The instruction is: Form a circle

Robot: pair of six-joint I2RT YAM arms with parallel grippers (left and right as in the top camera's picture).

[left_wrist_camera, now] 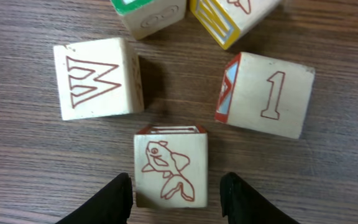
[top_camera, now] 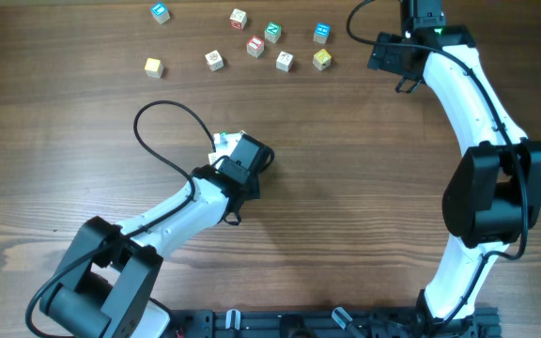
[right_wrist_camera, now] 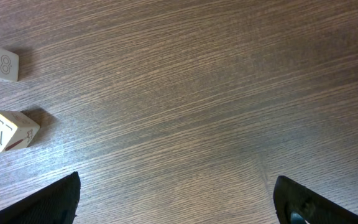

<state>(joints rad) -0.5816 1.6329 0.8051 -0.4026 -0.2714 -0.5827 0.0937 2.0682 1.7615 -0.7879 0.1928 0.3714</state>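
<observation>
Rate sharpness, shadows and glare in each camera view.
Overhead: even light, no harsh glare, but the scattered cubes are too small to read. Left wrist: crisp; the W cube throws a short soft shadow to its right, and the left hand shows as dark, soft-edged fingers. Right wrist: the table grain is sharp; the right hand is blurred at the bottom corners.
</observation>
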